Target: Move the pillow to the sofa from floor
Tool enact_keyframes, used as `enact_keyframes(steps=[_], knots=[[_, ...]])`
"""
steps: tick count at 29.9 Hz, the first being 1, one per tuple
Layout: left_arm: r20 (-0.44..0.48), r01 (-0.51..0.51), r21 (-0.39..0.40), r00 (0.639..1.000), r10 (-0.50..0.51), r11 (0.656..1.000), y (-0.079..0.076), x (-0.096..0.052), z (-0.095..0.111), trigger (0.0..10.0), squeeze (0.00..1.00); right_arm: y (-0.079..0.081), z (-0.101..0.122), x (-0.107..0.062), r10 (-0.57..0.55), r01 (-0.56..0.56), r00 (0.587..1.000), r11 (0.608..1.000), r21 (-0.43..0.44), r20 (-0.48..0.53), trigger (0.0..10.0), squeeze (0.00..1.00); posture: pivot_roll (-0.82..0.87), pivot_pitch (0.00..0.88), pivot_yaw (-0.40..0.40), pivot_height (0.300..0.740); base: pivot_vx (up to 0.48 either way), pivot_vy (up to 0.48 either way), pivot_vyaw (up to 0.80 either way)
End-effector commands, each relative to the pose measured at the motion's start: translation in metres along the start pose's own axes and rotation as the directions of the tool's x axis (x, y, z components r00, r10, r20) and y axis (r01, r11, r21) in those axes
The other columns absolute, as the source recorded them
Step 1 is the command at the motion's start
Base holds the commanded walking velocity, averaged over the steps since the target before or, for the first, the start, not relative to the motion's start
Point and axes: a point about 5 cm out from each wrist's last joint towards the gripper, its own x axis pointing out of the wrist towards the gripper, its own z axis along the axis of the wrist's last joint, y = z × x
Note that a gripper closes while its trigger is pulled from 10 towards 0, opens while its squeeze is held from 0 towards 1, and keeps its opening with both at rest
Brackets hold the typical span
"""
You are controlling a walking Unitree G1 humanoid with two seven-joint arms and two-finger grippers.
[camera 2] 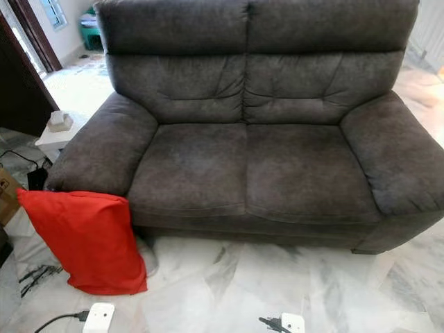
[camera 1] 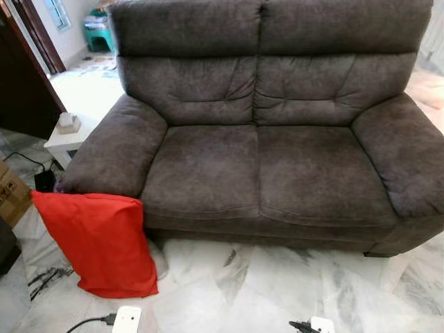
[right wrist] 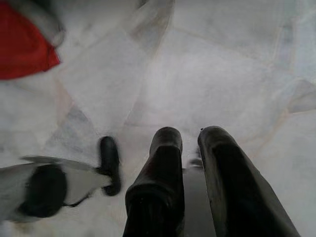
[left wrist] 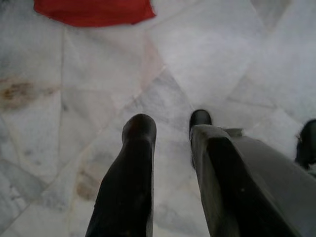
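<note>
The red pillow [camera 1: 97,241] is on the floor [camera 1: 277,284], standing up on its edge. It leans on the front of the sofa [camera 1: 270,159], by the sofa's left arm. Its top edge tilts a bit: the top left corner sits higher and the edge runs down toward the right. Its long side goes up and down, and its wide flat face looks out at the robot. The bottom rests on the white marble tiles.

The sofa is dark grey w/ two seats. Nothing lies on the seats. The pillow touches the sofa at its front left corner.

Left of the sofa is a small white table [camera 1: 66,142] w/ a little box [camera 1: 68,123] on top; can't tell what is in it. A brown cardboard box [camera 1: 12,193] is at the far left edge; its inside is hidden. Black cables [camera 1: 45,277] lie on the floor near the pillow's left side. Far back, top left, is a green stool [camera 1: 97,35].

The left gripper [left wrist: 168,121] hangs over bare marble, pointing down at the floor. Its two black fingers [left wrist: 129,173] are a bit apart w/ nothing between them. The pillow's red edge is well apart from it in the left wrist view.

The right gripper [right wrist: 190,136] also hangs over the floor. Its fingers are close, w/ a thin gap, holding nothing. The red pillow corner sits well apart from it in the right wrist view, which is a bit blurry.
</note>
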Motion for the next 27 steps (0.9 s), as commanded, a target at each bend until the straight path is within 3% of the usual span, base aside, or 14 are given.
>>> enact_keyframes(steps=[1,27], knots=[[-0.051,-0.014,0.002,0.999,0.014,1.000,0.0055,-0.0020,-0.0139,10.0,0.00,0.0030,-0.0066,-0.0005,0.008,-0.008,1.000,1.000,0.019,-0.017,10.0,0.00,0.00,0.124,0.066,0.740,0.000,0.480,0.00],[-0.046,-0.008,-0.017,0.999,0.008,1.000,0.0036,-0.0021,-0.0139,10.0,0.00,0.0006,-0.0069,-0.0010,0.005,-0.004,1.000,1.000,0.019,-0.015,10.0,0.00,0.01,0.117,0.055,0.740,0.000,0.480,0.00]])
